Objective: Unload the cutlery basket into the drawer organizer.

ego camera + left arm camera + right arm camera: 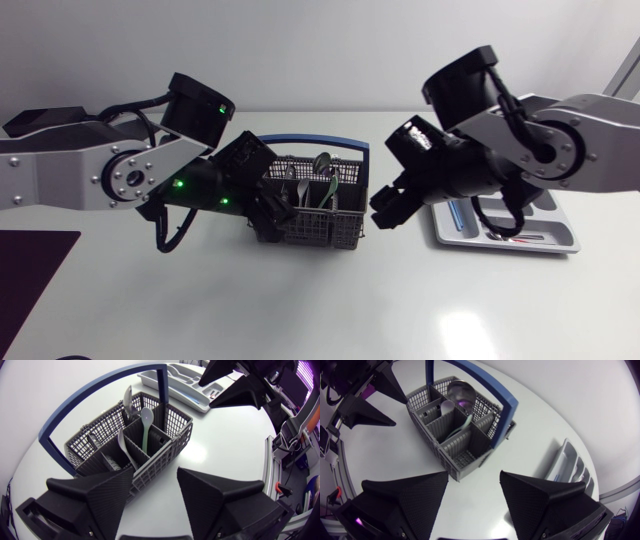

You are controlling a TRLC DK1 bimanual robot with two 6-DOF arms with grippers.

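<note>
Now your left gripper (156, 479) and right gripper (474, 479) both have fingers spread wide, holding nothing, one at each side of the basket (310, 232).

Left pincer (156, 474) spread wide, right pincer (474, 475) spread wide, both holding nothing

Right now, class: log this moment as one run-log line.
left gripper open at basket | right gripper open, empty | spoons in basket | organizer beside right arm

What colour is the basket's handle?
Blue. The handle shows best in the right wrist view.
</note>
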